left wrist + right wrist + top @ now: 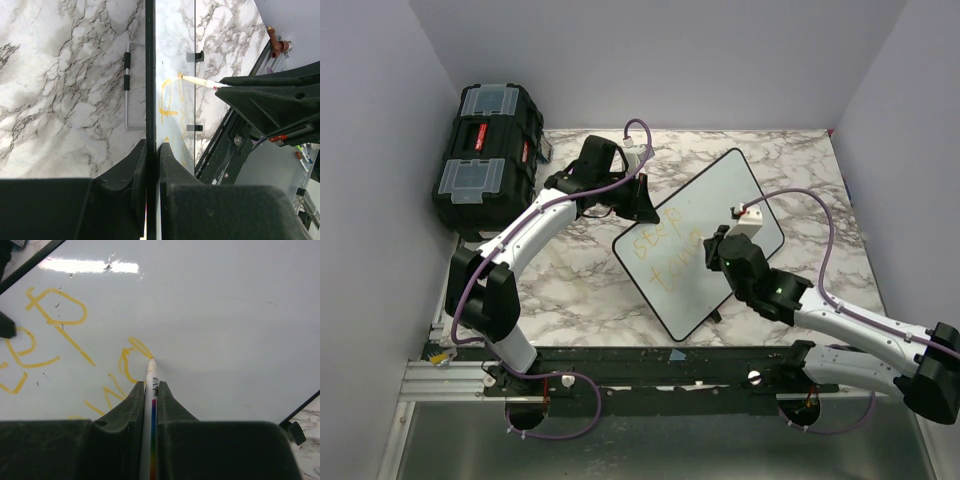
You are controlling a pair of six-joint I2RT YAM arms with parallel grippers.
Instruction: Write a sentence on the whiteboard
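Observation:
The whiteboard [725, 205] lies at an angle in the middle of the marble table. The sentence [660, 262] shows as yellow-orange letters on its near left part. My left gripper [642, 208] is shut on the board's black rim [150, 75] at the far left edge, one finger on each side [151, 144]. My right gripper [712, 252] is shut on a white marker [152, 374] with a rainbow stripe. The marker's tip touches the board [225, 315] at the end of a fresh yellow loop [131, 357]. The left wrist view shows that marker [200, 81] next to the lettering [167, 97].
A black toolbox [485, 155] with clear lid compartments stands at the back left by the wall. Grey walls close in the table [570, 290] on three sides. A wire handle [127, 85] lies on the marble beside the board's edge. Small black feet [195, 56] stick out from the board.

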